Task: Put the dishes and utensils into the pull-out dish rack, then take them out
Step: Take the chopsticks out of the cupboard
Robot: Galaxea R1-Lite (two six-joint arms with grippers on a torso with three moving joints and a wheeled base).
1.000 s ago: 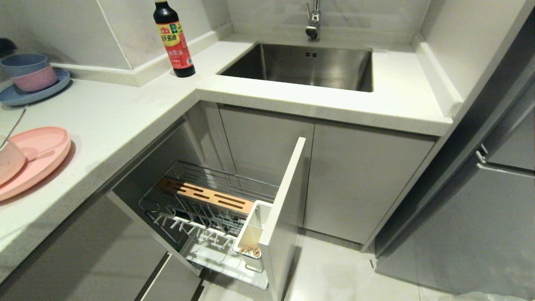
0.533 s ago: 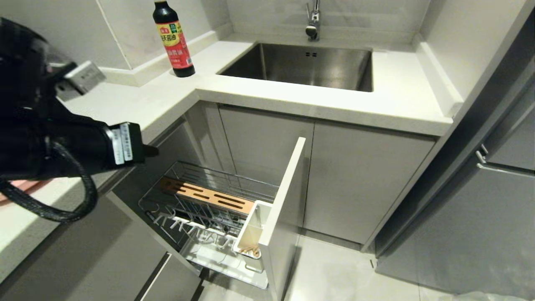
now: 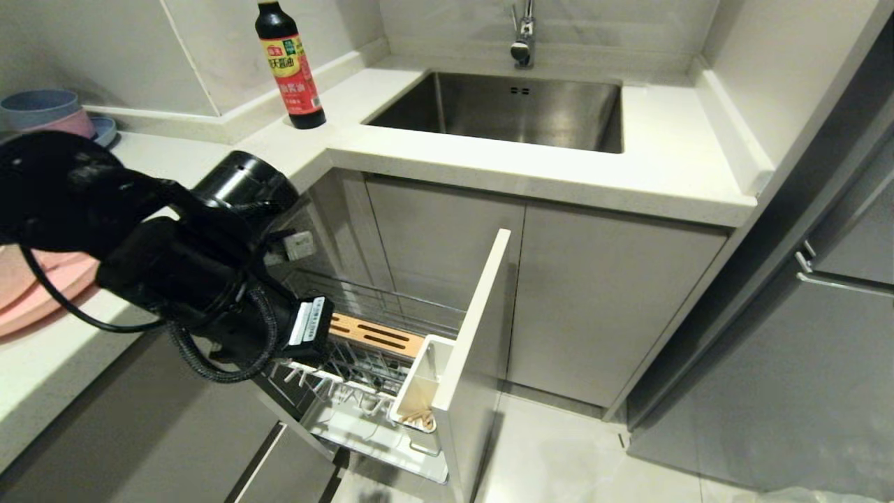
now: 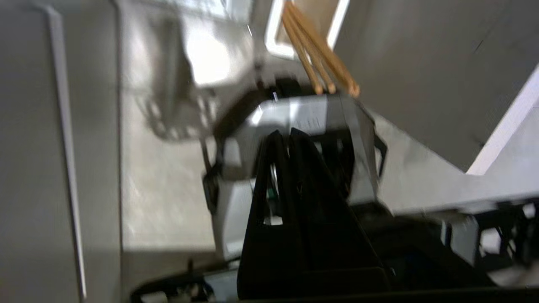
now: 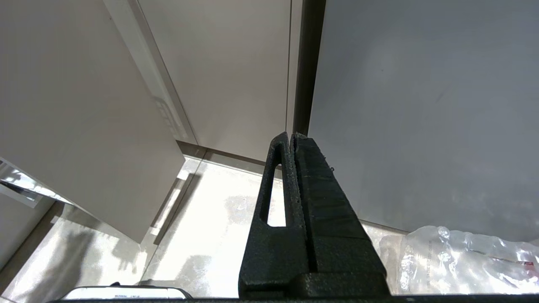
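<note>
- The left hand point(image 4: 286, 134) hangs over the open pull-out dish rack point(image 3: 363, 363), fingers pressed together and holding nothing. I judge it is heading for the chopsticks point(image 4: 318, 54), which sit at about twelve o'clock from its fingertips in the wrist view, apart from them.
- Those chopsticks stand in the white utensil cup point(image 3: 418, 391) at the rack's front corner, against the grey cabinet front point(image 3: 475, 349), but little of the loading looks done.
- The rest of the rack seems bare: wire basket, slotted wooden strip point(image 3: 377, 334) and white drip tray point(image 3: 363, 436), with no plate or bowl that I can see. The arm hides part of it.
- The pink plate point(image 3: 35, 293) lies on the desk point(image 3: 209, 168), at about nine o'clock from the rack and half behind the arm. The small bowl and spoon I cannot find.
- The stacked blue and pink bowls point(image 3: 42, 112) sit further back at ten o'clock.
- The right hand point(image 5: 292, 136) hangs low by the cabinet doors, fingers together, empty.
</note>
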